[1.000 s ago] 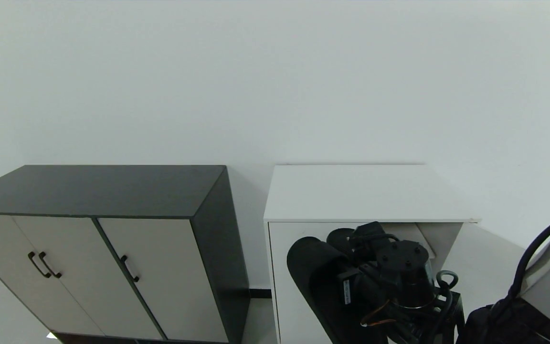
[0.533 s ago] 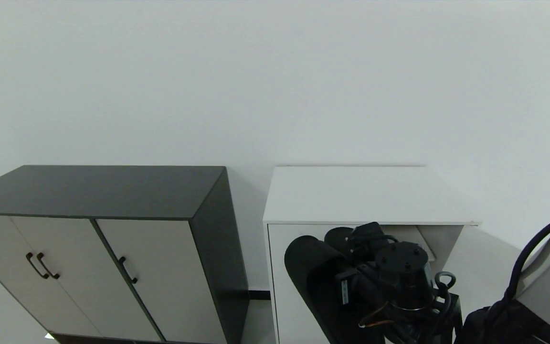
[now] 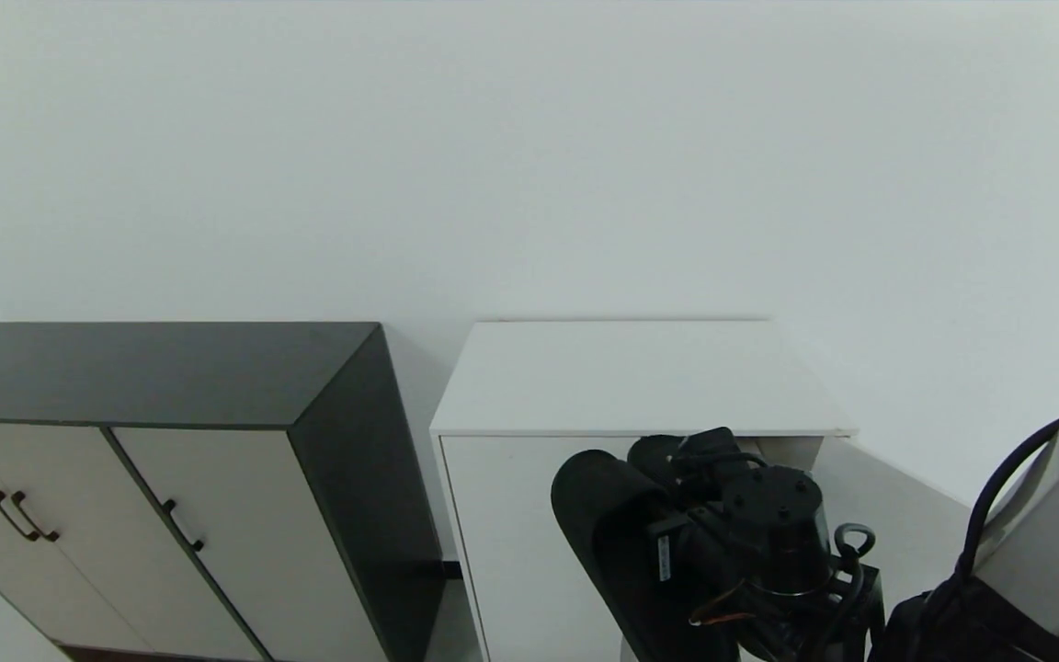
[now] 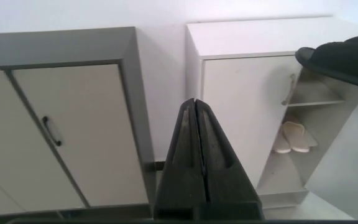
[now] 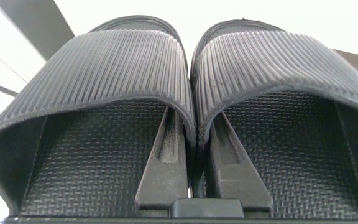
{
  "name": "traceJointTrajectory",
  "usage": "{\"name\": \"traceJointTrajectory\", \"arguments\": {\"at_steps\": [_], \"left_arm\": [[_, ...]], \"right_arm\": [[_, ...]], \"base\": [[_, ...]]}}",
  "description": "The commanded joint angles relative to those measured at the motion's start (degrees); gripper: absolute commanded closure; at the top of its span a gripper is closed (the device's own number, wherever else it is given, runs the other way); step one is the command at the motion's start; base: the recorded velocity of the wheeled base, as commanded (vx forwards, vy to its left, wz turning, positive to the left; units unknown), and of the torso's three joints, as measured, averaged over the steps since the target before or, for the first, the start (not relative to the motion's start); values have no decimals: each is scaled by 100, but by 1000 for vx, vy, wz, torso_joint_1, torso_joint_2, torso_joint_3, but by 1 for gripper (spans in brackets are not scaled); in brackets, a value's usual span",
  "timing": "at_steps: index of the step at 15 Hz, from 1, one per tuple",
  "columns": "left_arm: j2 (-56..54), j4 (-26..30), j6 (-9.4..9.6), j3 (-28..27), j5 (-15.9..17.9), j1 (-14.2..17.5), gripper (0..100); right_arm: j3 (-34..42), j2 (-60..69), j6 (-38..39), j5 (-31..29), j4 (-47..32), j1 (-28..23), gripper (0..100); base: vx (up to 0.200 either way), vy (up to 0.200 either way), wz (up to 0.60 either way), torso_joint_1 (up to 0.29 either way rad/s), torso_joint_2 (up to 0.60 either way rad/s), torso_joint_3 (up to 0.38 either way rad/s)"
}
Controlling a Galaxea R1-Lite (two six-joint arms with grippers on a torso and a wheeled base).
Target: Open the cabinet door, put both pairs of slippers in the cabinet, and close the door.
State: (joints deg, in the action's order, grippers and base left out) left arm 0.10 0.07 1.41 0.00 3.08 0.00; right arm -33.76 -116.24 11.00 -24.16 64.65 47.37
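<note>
Our left gripper is empty, its fingers pressed flat together, hanging in front of the gap between the two pieces of furniture. Furthest left stands the dark cabinet with its pale doors shut; we judge it has no part in this job. Next to it is the white cabinet, whose right half stands open in the left wrist view. The white slippers already lie side by side on a lower shelf inside. To the right, in front of the open side, our right gripper is clamped on the black slippers, pinching the two inner walls together so the pair hangs as one.

Over the last second the whole head view has slid: both cabinets now sit further left in the picture, while the arm and its load keep their place. We take that as our whole body moving to the right, not the furniture moving. It brings the opening more squarely before the loaded arm, so the black pair can go in next, and the door remains to be closed
</note>
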Motion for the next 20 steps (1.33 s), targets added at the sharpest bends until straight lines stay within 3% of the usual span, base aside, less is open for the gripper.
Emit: {"name": "traceJointTrajectory", "arguments": {"at_steps": [1,8,20], "left_arm": [[8,1,-1,0,-1,0,100],[8,1,-10,0,-1,0,100],[8,1,-27,0,-1,0,100]], "right_arm": [[1,-48,-1,-10,4,0,100],[1,-48,-1,-18,66,-9,100],[238,-66,-177,-10,145,-53,100]], "base": [[0,-200,0,7,2,-7],[0,-200,0,2,4,3],[0,0,0,0,0,0]]}}
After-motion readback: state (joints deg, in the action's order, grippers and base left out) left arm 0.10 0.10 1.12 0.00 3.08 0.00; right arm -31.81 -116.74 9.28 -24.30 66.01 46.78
